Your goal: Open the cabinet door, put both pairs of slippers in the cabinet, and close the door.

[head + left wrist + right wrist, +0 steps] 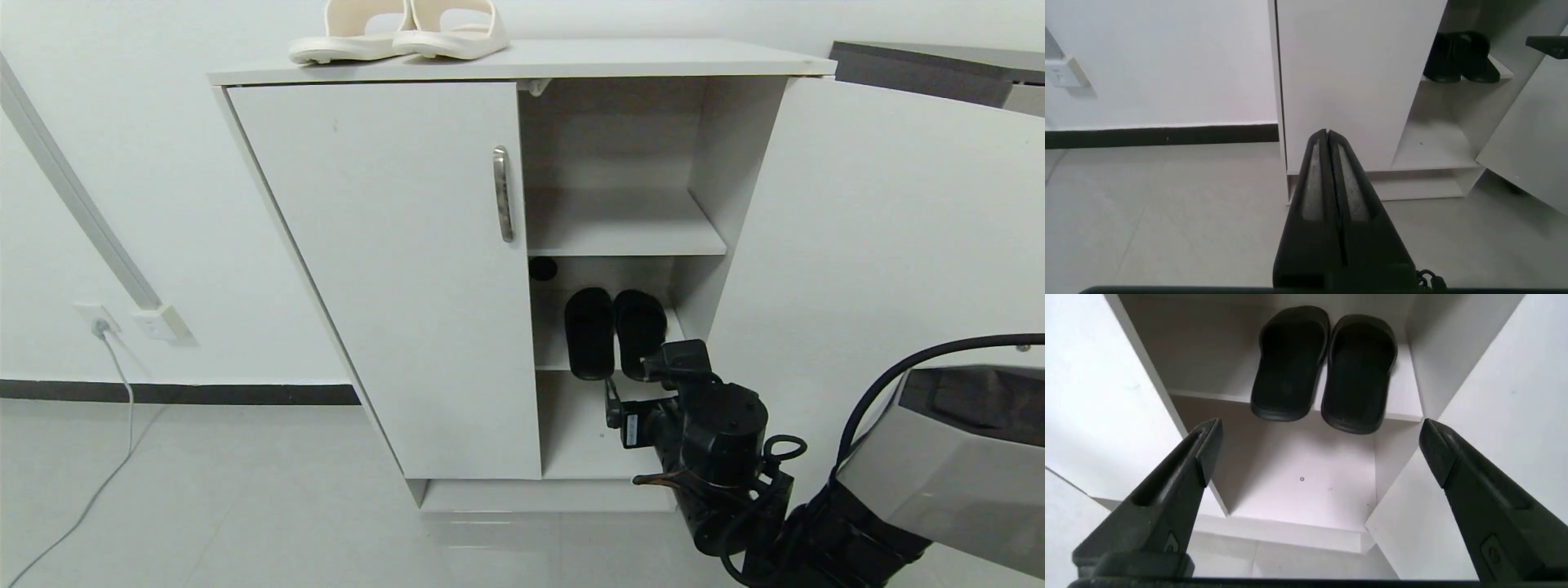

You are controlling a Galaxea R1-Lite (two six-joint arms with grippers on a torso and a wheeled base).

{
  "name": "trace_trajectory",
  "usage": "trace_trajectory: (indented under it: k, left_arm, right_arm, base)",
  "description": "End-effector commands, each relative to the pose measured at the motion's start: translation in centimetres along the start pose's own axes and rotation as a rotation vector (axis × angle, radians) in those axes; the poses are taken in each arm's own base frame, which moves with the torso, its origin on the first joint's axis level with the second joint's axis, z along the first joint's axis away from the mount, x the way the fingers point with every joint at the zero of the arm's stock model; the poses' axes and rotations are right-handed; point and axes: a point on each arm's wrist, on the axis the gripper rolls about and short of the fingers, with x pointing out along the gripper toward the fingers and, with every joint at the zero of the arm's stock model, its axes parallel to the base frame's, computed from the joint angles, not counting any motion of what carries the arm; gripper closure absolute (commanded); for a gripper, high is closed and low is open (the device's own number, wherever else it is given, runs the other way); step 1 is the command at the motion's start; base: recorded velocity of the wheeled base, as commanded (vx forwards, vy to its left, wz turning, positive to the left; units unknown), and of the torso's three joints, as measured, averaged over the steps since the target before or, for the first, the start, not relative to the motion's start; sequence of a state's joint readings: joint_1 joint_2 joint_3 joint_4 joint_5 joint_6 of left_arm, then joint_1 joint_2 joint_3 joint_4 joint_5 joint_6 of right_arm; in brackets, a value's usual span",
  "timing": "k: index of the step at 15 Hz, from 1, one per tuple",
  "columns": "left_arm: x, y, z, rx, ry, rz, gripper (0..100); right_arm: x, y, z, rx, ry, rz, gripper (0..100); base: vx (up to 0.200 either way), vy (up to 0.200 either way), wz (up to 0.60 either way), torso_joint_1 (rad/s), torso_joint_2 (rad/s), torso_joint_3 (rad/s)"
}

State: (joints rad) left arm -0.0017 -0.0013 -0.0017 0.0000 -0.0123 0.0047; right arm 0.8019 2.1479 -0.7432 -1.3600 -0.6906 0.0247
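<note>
Wall socket [92, 314], grey cable [131, 402], tiled floor [212, 510]

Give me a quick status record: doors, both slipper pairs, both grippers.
right door: open
left door: closed
black slippers: side by side on middle shelf
cream slippers: on cabinet top, not yet stowed
right gripper: jaws open, facing black slippers, holding nothing
left gripper: jaws shut, empty

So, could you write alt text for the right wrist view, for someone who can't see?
A pair of black slippers sits side by side on a white cabinet shelf, framed by the two dark fingers of the open right gripper.
</note>
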Motion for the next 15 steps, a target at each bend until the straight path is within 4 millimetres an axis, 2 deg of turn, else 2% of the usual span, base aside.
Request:
trace_trajectory:
  k: [1, 5, 15]
  left_arm:
    - [0.01, 0.00, 0.00, 0.000, 0.001, 0.000, 100]
    - [0.01, 0.00, 0.00, 0.000, 0.001, 0.000, 100]
    - [0.01, 0.00, 0.00, 0.000, 0.001, 0.000, 100]
  right_arm:
    - [-0.01, 0.00, -0.14, -0.003, 0.003, 0.001, 0]
    - [0.01, 0.03, -0.18, -0.002, 0.000, 0.002, 0]
    - [-0.40, -0.32, -0.35, -0.021, -0.014, 0.004, 0]
  base:
    - [0.000, 0.000, 0.00, 0.000, 0.00, 0.000]
    - [0.000, 0.000, 0.00, 0.000, 0.00, 0.000]
    - [0.000, 0.200, 0.00, 0.002, 0.00, 0.002]
